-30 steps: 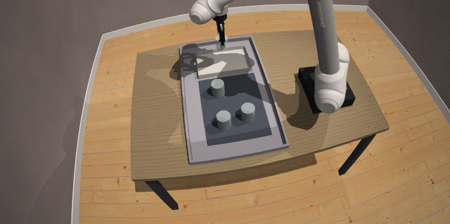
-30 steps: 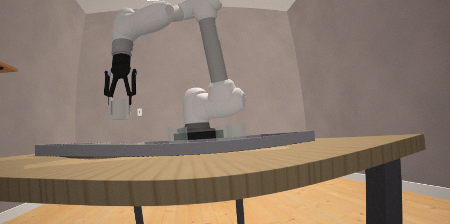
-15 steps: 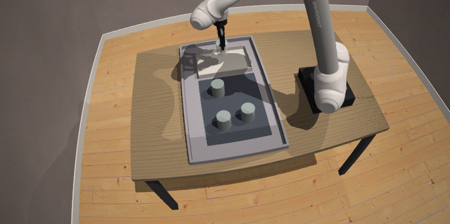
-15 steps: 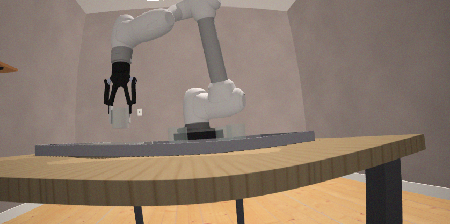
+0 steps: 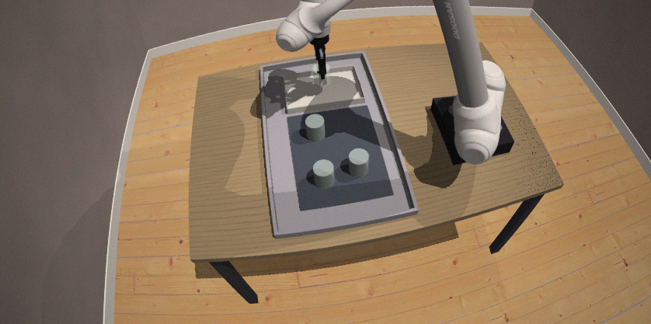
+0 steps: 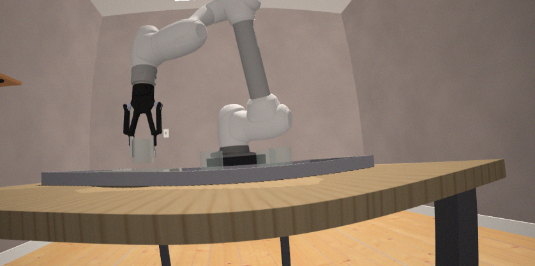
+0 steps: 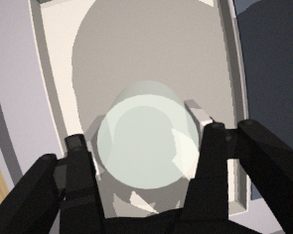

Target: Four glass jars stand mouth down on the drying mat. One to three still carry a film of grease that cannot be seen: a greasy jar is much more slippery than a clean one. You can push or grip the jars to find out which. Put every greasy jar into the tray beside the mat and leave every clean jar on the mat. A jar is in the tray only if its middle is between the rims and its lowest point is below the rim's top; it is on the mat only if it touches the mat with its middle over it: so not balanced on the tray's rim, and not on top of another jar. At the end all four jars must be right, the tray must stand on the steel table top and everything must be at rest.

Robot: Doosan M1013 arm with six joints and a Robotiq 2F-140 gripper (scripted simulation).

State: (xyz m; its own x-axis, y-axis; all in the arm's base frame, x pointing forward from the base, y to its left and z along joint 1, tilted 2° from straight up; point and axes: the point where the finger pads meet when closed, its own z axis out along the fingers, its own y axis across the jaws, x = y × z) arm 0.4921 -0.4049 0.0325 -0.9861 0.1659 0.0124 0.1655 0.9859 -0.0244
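Note:
My gripper (image 5: pixel 322 76) (image 6: pixel 143 145) (image 7: pixel 147 122) is shut on a pale, see-through glass jar (image 6: pixel 143 152) (image 7: pixel 144 154), held upright between its fingers. The held jar hangs over the cream tray (image 5: pixel 325 108) (image 7: pixel 229 64); the exterior view shows its lower end above the steel rim. Three jars stand on the dark drying mat (image 5: pixel 346 193) (image 7: pixel 275 99): one jar (image 5: pixel 315 128) near the tray, one jar (image 5: pixel 358 163) toward the robot's base, and one jar (image 5: pixel 323 174) beside that one. Grease cannot be seen on any jar.
The tray and mat lie on the grey steel table top (image 5: pixel 291 219), which has a raised rim (image 6: pixel 209 178) around it. It rests on a wooden table (image 5: pixel 223 230). The robot's black base (image 5: pixel 443 130) stands beyond the steel rim, beside the mat.

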